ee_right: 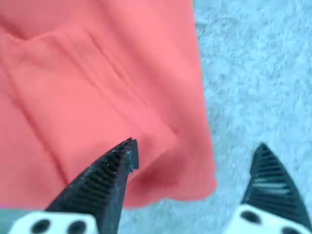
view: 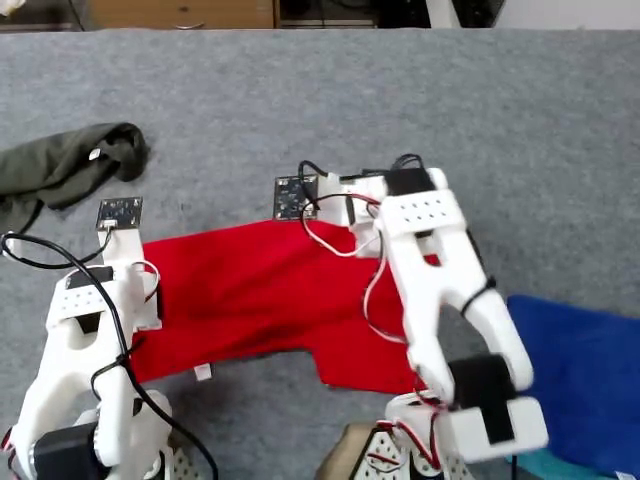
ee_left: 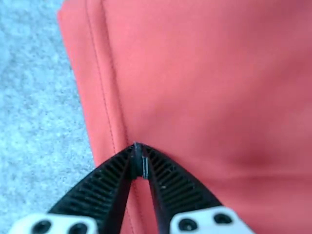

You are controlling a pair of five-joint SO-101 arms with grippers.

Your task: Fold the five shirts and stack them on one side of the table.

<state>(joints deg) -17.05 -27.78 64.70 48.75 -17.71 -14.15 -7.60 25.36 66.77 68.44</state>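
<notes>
Red shirt [view: 260, 300] lay spread flat on the grey bench [view: 300, 100], under both sets of fingers. Left fingers [ee_left: 138, 160] were together, tips meeting right on the stitched hem seam close to the shirt's edge. Couldn't tell if any cloth was caught between them. Bare bench showed just past that edge, off to one side of the tips.

Right fingers [ee_right: 195, 148] were wide apart. One was over the red cloth beside a doubled-over layer, the other over bare bench, and the shirt's edge ran between the two. Couldn't tell if either tip touched down.

From the high view, the left fingers sat at one short end of the shirt. The right fingers sat at its far long edge, toward the other end.

Dark green shirt [view: 70, 165] lay crumpled well beyond the left fingers, apart from the red one. Blue shirt [view: 580, 370] lay back behind the right fingers, beside that arm's base.
</notes>
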